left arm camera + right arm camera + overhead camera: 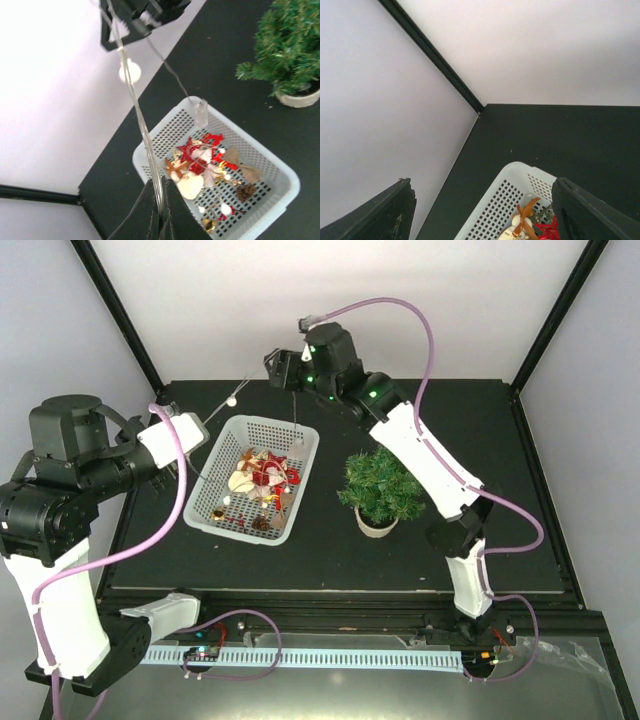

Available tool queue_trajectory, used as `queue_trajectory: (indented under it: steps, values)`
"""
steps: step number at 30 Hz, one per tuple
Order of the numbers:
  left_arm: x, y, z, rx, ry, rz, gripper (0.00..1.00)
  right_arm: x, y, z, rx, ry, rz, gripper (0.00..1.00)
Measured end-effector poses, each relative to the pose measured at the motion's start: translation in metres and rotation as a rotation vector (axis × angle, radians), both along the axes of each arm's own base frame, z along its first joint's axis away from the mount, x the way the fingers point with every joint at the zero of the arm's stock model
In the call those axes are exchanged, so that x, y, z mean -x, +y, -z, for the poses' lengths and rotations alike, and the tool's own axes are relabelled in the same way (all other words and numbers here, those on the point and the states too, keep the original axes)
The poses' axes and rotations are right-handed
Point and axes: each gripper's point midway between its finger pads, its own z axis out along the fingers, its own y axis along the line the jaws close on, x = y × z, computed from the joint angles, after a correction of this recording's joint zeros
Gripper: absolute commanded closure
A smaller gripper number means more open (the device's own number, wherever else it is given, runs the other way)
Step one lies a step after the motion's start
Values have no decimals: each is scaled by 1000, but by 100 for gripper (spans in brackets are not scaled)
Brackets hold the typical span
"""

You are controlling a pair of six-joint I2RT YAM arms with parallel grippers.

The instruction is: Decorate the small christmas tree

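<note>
left gripper (160, 192) clenched on the string (129, 71); hold it taut. basket (305, 480) lies below the right gripper (272, 368), whose jaws are released with nothing visible between them. tree (380, 485) stands right of both grippers: carry the string there and drape it clear of snagging branches.

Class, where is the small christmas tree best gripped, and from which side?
Probably the whitish round pot of the small christmas tree, approached low from the side: the tree stands upright, and its bushy branches overhang the pot and would give.
</note>
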Motion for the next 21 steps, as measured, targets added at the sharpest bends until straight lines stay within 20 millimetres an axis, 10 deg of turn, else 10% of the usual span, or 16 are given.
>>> queue_trajectory:
  steps: [21]
  values:
    - [-39, 9, -7, 23, -55, -93, 98, 27, -104, -106, -50, -186, 107, 76]
